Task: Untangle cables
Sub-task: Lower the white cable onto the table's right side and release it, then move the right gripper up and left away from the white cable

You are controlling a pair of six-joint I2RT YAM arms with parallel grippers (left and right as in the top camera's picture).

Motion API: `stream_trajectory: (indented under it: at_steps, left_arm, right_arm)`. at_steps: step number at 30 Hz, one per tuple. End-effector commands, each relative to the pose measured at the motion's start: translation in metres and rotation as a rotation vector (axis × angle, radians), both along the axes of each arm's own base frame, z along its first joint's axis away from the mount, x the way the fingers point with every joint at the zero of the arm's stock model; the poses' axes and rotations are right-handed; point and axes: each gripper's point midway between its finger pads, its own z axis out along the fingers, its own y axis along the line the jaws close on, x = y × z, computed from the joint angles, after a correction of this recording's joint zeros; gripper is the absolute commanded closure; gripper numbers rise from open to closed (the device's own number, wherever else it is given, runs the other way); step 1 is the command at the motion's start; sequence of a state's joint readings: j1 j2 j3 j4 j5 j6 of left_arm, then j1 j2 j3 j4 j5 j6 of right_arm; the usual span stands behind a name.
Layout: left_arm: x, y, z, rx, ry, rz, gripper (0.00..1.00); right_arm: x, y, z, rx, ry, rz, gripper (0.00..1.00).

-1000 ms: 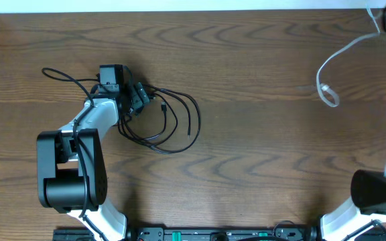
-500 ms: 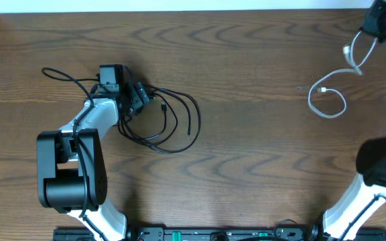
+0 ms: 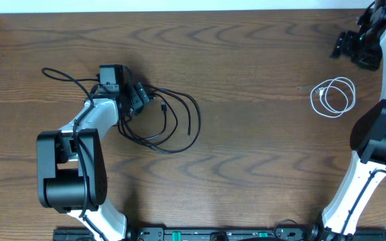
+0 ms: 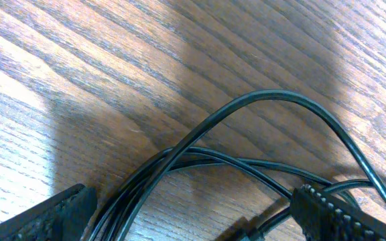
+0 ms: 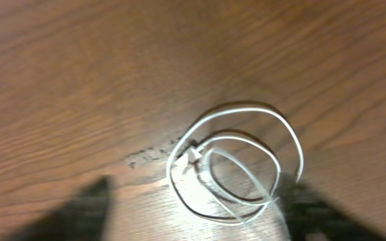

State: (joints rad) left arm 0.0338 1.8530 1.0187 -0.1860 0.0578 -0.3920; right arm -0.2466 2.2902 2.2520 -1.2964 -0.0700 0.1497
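Note:
The long black cable (image 3: 197, 119) lies in loose overlapping loops left of centre. My left gripper (image 3: 141, 99) rests low on the loops' left side, open. In the left wrist view its fingertips (image 4: 66, 213) straddle several strands of the black cable (image 4: 273, 97) without pinching them. The shorter white cable (image 3: 334, 97) lies alone in a small coil at the far right. My right gripper (image 3: 348, 47) hovers above and behind the coil, open and holding nothing. The right wrist view shows the white cable (image 5: 236, 161) flat on the wood, between the blurred fingers.
The wooden table (image 3: 246, 167) has its far edge along a white strip at the top of the overhead view. The left arm's base (image 3: 143, 233) stands at the front left, the right arm's (image 3: 380, 140) at the front right.
My right gripper has opened and let go of the white cable, which dropped from a hanging strand into a small coil on the table. The left arm and black cable have not moved.

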Motion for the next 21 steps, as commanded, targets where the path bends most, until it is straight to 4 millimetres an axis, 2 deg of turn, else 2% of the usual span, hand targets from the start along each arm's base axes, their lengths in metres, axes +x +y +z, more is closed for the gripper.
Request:
stream_trajectory:
  at_steps: [1,4,7,14,21]
  left_arm:
    - [-0.027,-0.012,-0.031,-0.071,0.113,-0.011,0.02]
    - [-0.027,-0.012,-0.031,-0.071,0.113,-0.011,0.02]
    - [-0.027,-0.012,-0.031,-0.071,0.114,-0.011,0.02]
    - [-0.027,-0.012,-0.031,-0.071,0.114,-0.011,0.02]
    - [-0.027,-0.012,-0.031,-0.071,0.114,-0.011,0.02]
  right_arm:
    - [-0.003,-0.017,-0.004,-0.066,0.021,-0.011,0.01]
    - [-0.002,-0.011,-0.006,-0.036,0.023,-0.001,0.01]
    - [-0.002,0.004,-0.006,0.023,0.021,0.022,0.01]
    - [0.002,0.061,-0.005,0.221,0.005,0.107,0.01]
    - [0.005,0.116,-0.012,0.252,0.014,0.213,0.01]
